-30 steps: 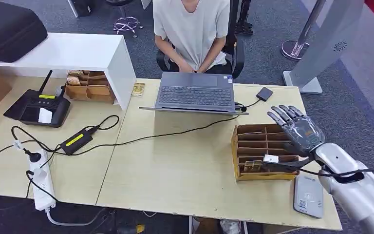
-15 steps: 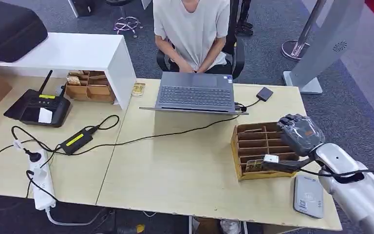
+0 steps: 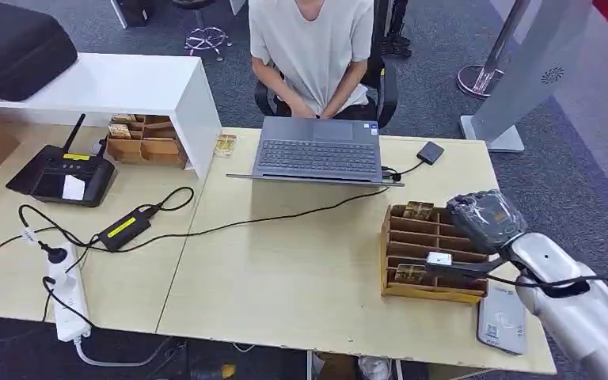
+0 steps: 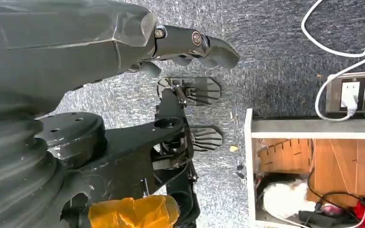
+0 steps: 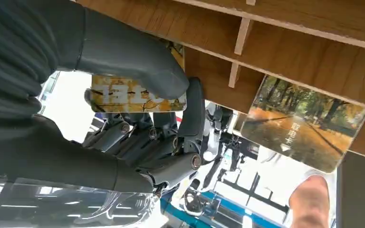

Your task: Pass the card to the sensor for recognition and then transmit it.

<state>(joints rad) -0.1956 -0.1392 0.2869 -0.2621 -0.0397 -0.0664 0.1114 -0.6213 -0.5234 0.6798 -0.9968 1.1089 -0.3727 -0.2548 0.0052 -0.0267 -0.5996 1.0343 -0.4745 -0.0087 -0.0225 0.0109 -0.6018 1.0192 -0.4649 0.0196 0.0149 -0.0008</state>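
Desk carries a wooden card rack near its right edge, with the sensor just beside. Right hand sits curled over the rack; the right wrist view shows thumb and fingers pinching a card lengthwise along the rack's face.

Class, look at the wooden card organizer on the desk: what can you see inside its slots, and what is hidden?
In the wooden organizer, one card stands in the far slot and another in a near slot. The right hand covers its far right side, pinching a card there; anything beneath stays hidden.
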